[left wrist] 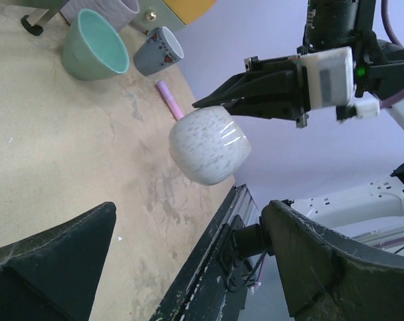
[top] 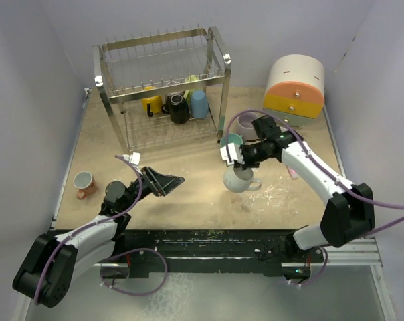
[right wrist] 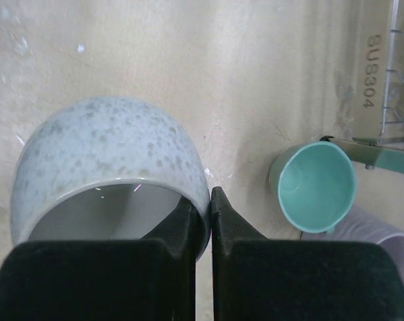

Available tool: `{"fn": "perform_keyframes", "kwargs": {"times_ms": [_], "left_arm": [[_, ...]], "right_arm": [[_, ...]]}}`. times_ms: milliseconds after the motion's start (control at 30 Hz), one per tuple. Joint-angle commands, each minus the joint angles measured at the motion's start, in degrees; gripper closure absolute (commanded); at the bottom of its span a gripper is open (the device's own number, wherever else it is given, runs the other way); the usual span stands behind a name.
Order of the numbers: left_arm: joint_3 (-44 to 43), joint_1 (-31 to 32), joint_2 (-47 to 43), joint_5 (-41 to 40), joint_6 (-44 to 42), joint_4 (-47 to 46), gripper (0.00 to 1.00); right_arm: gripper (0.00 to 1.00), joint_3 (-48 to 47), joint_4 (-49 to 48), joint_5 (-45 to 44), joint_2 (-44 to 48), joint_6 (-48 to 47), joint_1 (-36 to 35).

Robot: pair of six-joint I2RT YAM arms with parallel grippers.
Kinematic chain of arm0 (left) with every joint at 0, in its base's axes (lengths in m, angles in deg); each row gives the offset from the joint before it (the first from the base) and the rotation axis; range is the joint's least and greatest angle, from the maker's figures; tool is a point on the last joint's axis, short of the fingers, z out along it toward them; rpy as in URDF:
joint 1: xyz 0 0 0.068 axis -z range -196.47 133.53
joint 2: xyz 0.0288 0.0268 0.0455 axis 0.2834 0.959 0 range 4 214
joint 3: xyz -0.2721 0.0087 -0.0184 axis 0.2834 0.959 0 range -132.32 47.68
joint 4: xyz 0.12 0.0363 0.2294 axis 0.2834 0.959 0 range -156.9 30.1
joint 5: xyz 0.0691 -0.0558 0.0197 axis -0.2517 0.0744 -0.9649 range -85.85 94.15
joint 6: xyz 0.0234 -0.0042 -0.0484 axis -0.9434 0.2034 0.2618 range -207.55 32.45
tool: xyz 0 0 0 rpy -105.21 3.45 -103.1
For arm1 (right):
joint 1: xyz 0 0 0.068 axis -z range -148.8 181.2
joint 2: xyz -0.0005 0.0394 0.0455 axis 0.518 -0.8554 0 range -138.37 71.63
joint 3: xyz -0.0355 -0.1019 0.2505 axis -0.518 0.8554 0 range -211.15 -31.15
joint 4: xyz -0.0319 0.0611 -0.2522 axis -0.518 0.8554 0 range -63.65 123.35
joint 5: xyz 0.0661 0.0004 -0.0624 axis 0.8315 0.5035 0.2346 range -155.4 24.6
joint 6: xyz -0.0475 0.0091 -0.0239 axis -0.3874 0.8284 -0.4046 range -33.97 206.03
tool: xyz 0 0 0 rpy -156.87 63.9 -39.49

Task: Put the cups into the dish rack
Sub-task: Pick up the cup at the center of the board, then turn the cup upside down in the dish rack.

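The right claw (right wrist: 210, 200) was clamped on the rim of a speckled white mug (right wrist: 108, 154), just nearer than a teal mug (right wrist: 312, 184); the left claw (top: 167, 182) stood apart, empty.

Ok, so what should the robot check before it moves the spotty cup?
1. Right gripper shut on the spotty cup's rim: ok, one finger is inside and one outside.
2. Spotty cup lifted off the table: ok.
3. Teal cup apart from the spotty cup: ok.
4. Room in the dish rack: ok, the top shelf looks bare, and the cups on the lower shelf leave its left part free.
5. Left gripper open and holding nothing: ok.
6. Way to the rack free: cannot tell, because the left gripper sits just in front of the rack.
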Motion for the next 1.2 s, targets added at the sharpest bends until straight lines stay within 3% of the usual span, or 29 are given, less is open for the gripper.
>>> {"fn": "perform_keyframes", "kwargs": {"times_ms": [0,333,700,867,967,1067,1167], "left_arm": [[-0.71,0.33,1.55,2.31,2.14,-11.01,0.03],[-4.07,4.05,2.64,-0.06,2.73,-19.48,0.04],[-7.50,11.64,3.92,-7.44,1.61,-24.08,0.04],[-8.10,14.83,4.79,-10.33,1.88,-25.69,0.04],[-8.77,17.37,5.91,-12.54,1.79,-26.21,0.04],[-10.17,19.90,8.12,-14.94,2.59,-26.56,0.04],[-11.80,22.09,11.12,-17.49,4.69,-27.00,0.05]], "right_arm": [[1.00,-1.91,0.17,17.86,5.36,9.59,5.15],[1.00,-1.06,-11.10,33.77,11.73,29.51,11.24],[1.00,-6.65,-27.82,33.24,9.67,57.70,12.48],[1.00,-0.29,-46.73,35.37,11.60,77.18,13.44],[1.00,8.11,-66.23,36.39,11.99,93.68,14.53],[1.00,17.38,-88.92,31.89,12.16,110.62,16.48],[1.00,22.23,-95.72,26.38,12.81,116.36,18.36]]}}
